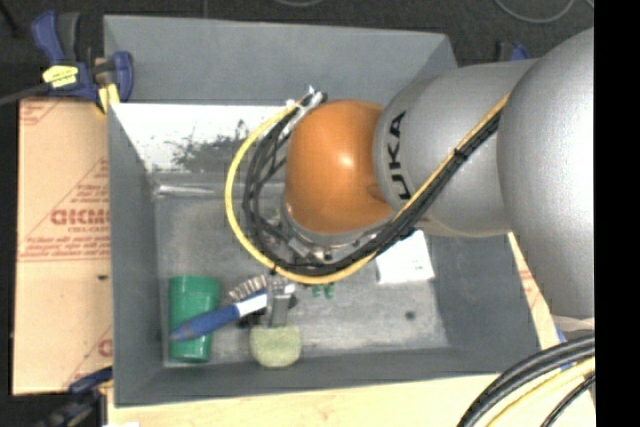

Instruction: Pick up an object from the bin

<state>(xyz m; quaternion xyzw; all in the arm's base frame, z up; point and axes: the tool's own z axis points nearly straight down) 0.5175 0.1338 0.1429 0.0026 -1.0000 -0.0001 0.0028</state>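
Claw [274,303] low at the front of the bin [132,235], near pale sponge [275,347] and blue brush [212,320]. Whether it is clenched or released: cannot tell.

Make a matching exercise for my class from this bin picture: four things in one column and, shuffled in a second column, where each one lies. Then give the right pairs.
Things
1. green cup
2. blue-handled brush
3. pale sponge
4. white card

Places
A. right of the gripper, partly under the arm
B. lower left corner of the bin
C. by the bin's near wall, just below the gripper
D. lying across the cup, head toward the gripper

Pairs: 1-B; 2-D; 3-C; 4-A
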